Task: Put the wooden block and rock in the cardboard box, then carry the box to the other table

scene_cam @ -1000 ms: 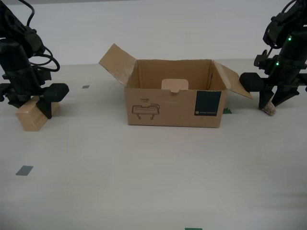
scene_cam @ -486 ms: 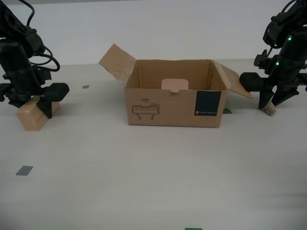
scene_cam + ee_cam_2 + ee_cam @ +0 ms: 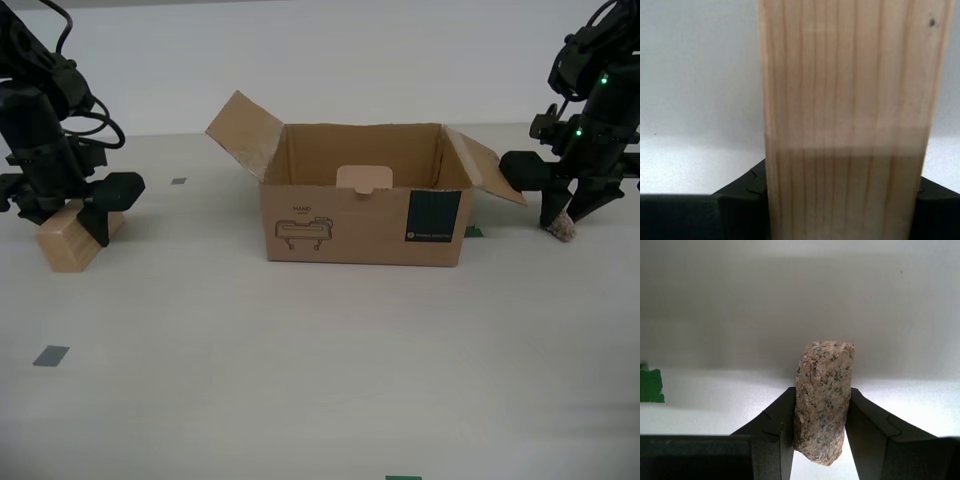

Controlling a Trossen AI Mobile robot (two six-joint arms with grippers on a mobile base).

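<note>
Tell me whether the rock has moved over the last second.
No. The rock, pinched in my first claw, has stayed put relative to the cardboard box in the exterior view.

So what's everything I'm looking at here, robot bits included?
box: one, brown cardboard, flaps open, nothing inside it, mid-table.
block: one, pale wood, tilted, at the exterior view's left, between the jaws of my second gripper.
rock: one, pinkish-grey speckled, at the exterior view's right, between the jaws of my first gripper.
tape marks: a few, grey and green, scattered on the table.
table: one, pale, under everything.
wall: plain white, behind the table.
my first gripper: one, black, shut on the rock.
my second gripper: one, black, shut on the block.
</note>
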